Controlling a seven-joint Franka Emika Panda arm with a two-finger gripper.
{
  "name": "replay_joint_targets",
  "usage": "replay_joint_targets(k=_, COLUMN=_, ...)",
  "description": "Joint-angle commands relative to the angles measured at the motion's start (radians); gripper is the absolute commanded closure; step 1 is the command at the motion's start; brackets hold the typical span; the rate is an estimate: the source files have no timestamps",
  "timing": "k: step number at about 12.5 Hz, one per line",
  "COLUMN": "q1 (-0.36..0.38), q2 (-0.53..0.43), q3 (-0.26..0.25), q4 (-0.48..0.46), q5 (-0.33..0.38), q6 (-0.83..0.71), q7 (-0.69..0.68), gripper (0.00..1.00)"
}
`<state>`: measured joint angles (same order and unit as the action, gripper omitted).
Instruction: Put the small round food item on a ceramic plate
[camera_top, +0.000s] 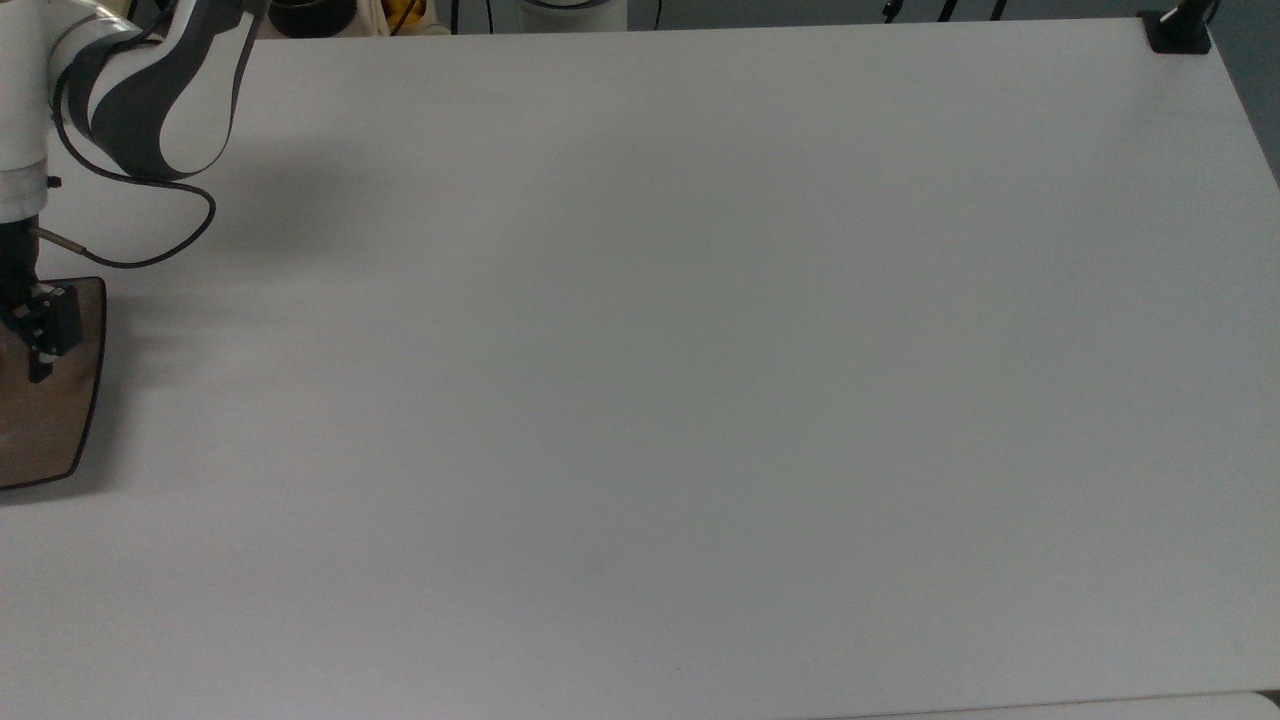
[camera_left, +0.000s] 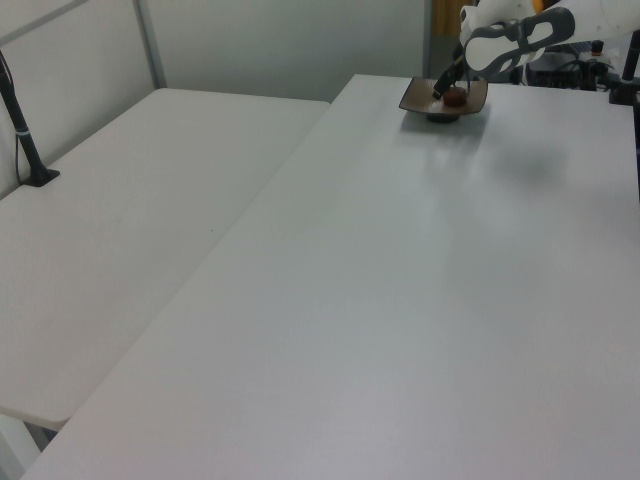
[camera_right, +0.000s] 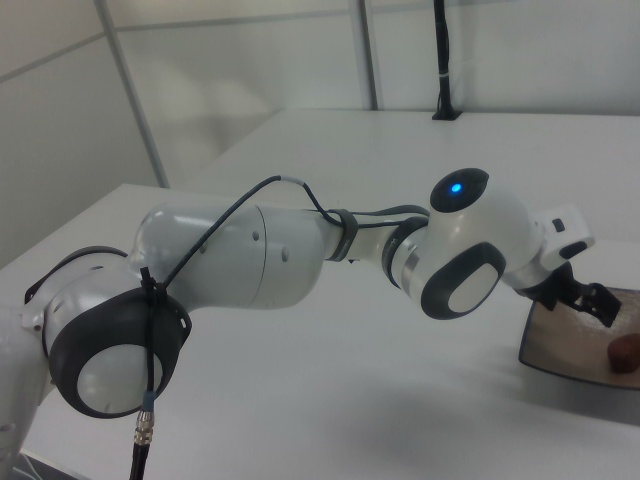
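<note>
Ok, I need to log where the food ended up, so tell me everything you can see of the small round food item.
The small round food item is a tiny reddish-brown rounded lump. It lies on the ceramic plate, a flat brown plate at the table's far corner in the left view. Nothing grips it: the gripper hangs just beside it, on the left view's left, apart from it.
</note>
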<state>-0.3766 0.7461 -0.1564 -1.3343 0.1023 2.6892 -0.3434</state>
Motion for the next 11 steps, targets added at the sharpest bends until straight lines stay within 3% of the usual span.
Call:
replay_joint_targets(k=1, q1=-0.001, q2=-0.039, q3=0.006, q4=0.023, q5=0.019, q6=-0.241, q7=0.014, gripper=0.00)
replay_joint_targets(k=9, q1=-0.001, q2=-0.218, q3=0.017, q4=0.020, q5=0.060, q6=-0.650, q7=0.032, gripper=0.00)
replay_joint_targets(k=11, q1=0.007, q2=-0.261, q3=0.047, q4=0.015, q5=0.050, q6=-0.770, q7=0.082, gripper=0.00)
